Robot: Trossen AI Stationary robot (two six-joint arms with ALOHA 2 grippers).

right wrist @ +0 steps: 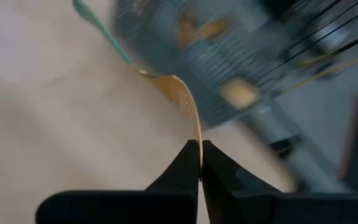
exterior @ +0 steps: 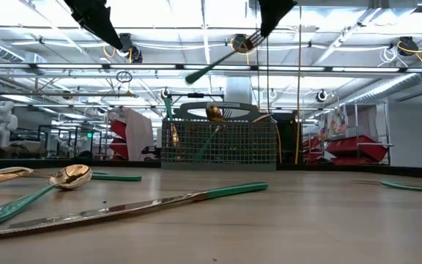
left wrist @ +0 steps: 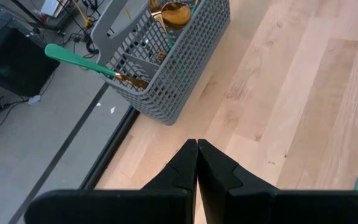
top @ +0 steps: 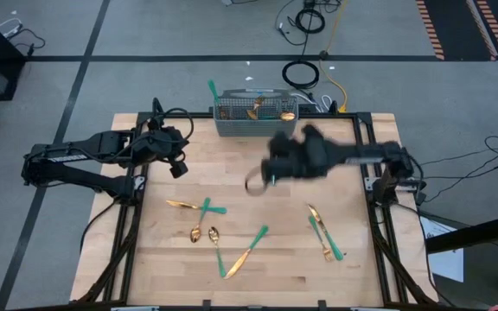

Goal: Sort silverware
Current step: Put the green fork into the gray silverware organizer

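Observation:
My right gripper point(right wrist: 199, 152) hangs high over the middle of the table, in front of the grey mesh basket point(top: 253, 114), and is shut on a fork point(exterior: 222, 57) with a gold head and a teal handle. My left gripper point(left wrist: 196, 149) waits shut and empty above the table's left part, near the basket's left end. The basket stands at the far edge with several pieces of silverware upright in it; one teal handle point(left wrist: 73, 57) sticks out at its left end. More silverware lies flat on the wood: spoons point(top: 204, 233), a knife point(top: 249, 249) and pieces point(top: 322, 231) toward the right. My right gripper pinches the fork's gold head end point(right wrist: 192, 127) between its two fingertips, which slant down from above. The fork is lifted clear of the table. Its teal handle point(exterior: 207, 67) sticks out away from the fingers and slopes downward.
Bare wood lies between the basket and the loose silverware at the near side. A dark frame point(top: 366, 155) edges the table top. Cables point(top: 301, 73) lie on the floor beyond the far edge.

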